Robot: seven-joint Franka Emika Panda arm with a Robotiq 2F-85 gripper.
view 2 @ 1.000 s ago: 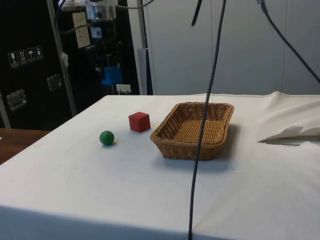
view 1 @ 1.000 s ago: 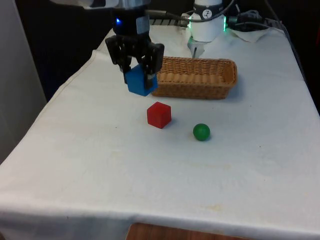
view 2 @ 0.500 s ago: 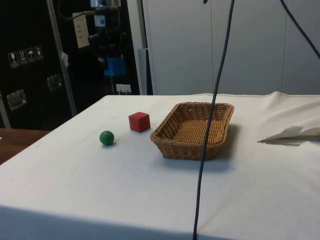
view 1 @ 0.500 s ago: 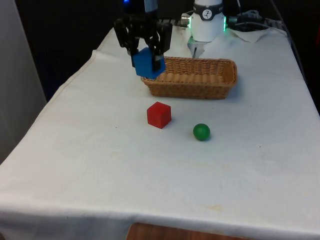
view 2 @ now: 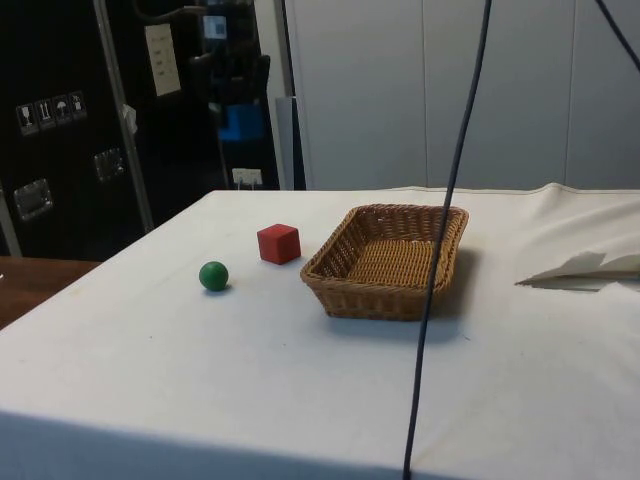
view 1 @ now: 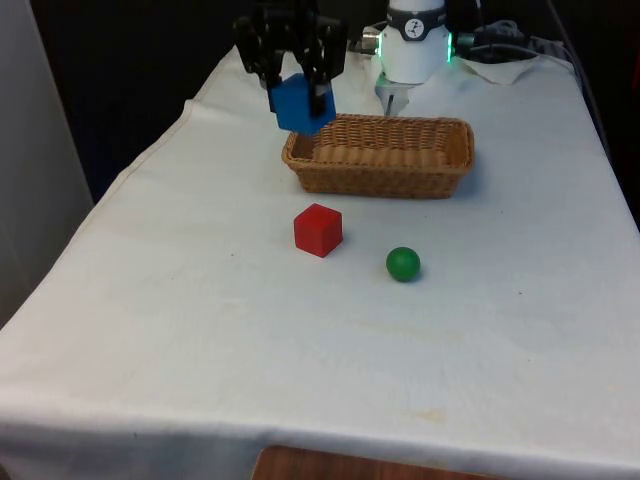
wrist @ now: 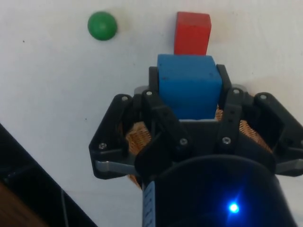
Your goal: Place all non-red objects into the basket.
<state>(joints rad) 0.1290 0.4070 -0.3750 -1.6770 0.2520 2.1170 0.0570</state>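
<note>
Lifted higher and nearer the woven wicker basket, the black gripper clamps a blue cube between its fingers above the table, short of the basket, likely for dropping inside.

In the front view the tool is cut off at 12 o'clock by the picture's edge, so the arm above it is out of sight. Its fingers cover the flanks of the blue cube, leaving the front face and lower corner visible. In the side view the tool stands against dark cabinets and its outline blends into them; the blue cube shows as a small patch, its edges hard to make out. In the wrist view the tool's body hides most of the wicker basket, with weave peeking out at either side, and the blue cube covers the near part of the red cube.
</note>
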